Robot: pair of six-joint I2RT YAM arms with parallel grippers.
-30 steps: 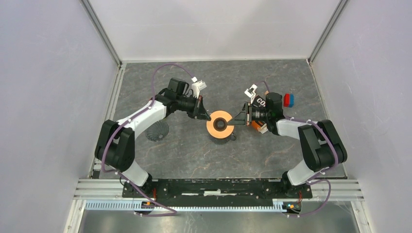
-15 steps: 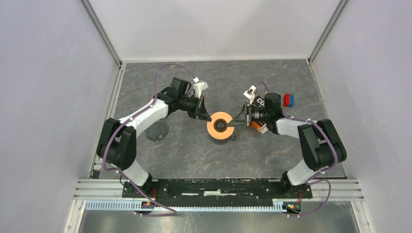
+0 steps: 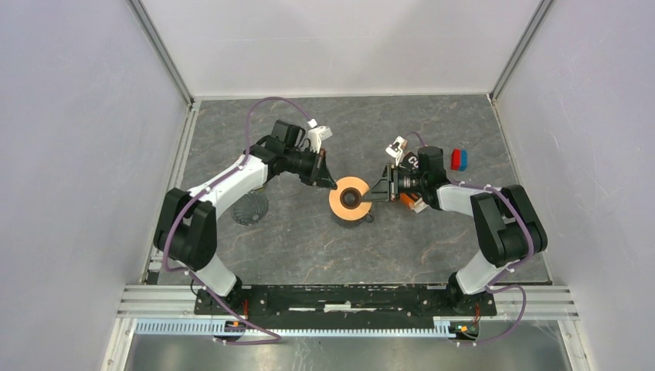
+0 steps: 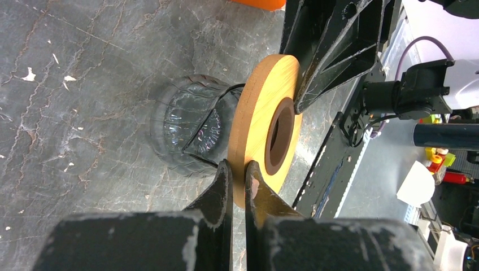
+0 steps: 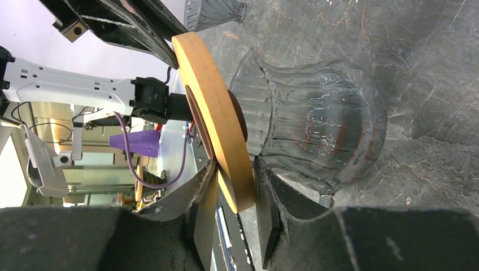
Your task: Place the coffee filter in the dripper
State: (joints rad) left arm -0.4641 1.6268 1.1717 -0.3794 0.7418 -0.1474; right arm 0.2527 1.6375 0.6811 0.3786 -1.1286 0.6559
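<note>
Dripper (image 3: 249, 209): near-left on table (image 3: 309, 247), no filter in it. Disc (image 3: 349, 199): centre, atop glass vessel (image 5: 322, 135); left end effector (image 4: 238, 165) clamped on its rim, right end effector (image 5: 234, 164) opening around it. Filter: not in view. Fetching and placement judged wholly outstanding.

Left claw (image 3: 327, 182) and right claw (image 3: 376, 192) flank the tan disc (image 3: 349, 199).
</note>
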